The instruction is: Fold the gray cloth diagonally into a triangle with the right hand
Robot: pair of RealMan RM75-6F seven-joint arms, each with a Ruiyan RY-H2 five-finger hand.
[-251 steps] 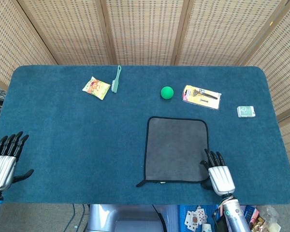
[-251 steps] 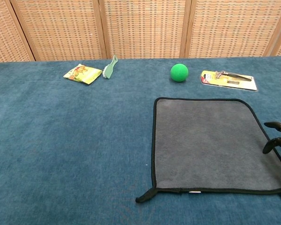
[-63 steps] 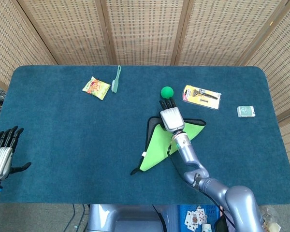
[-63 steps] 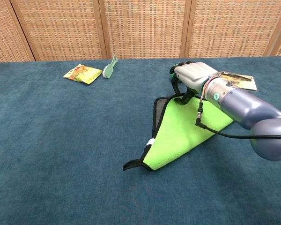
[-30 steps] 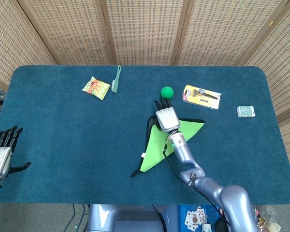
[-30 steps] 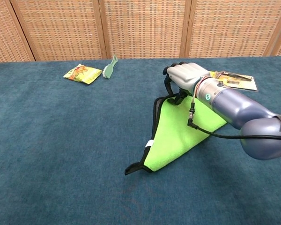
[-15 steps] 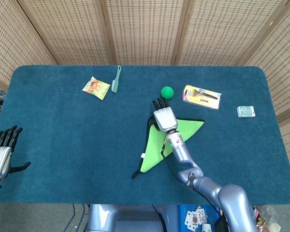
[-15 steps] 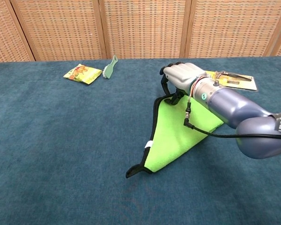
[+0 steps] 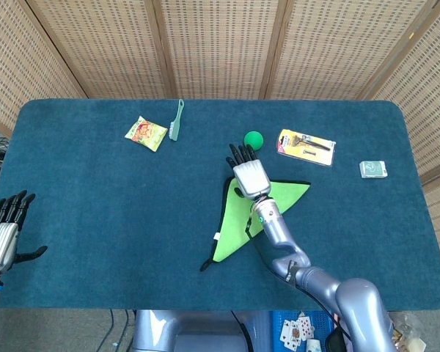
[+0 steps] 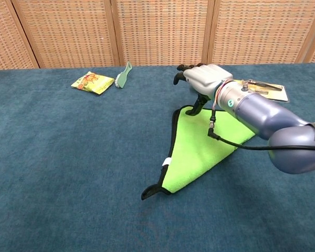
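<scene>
The cloth (image 9: 253, 213) lies folded into a triangle, its bright green underside up and its black edging showing along the left side; the gray face is hidden. In the chest view the cloth (image 10: 199, 144) lies flat with a black tab sticking out at its near tip. My right hand (image 9: 249, 176) hovers over the triangle's far left corner, fingers stretched out toward the back. From the chest, the right hand (image 10: 202, 79) is raised, holding nothing, with one dark finger pointing down at the corner. My left hand (image 9: 4, 235) rests open at the table's left front edge.
A green ball (image 9: 254, 139) sits just beyond the right hand. A razor pack (image 9: 306, 146) lies to its right and a small box (image 9: 373, 169) further right. A snack packet (image 9: 146, 133) and a green brush (image 9: 176, 120) lie at the back left.
My right hand has lifted off the cloth's far corner and its fingers have spread out. The cloth stays folded as a triangle. The left hand has not moved.
</scene>
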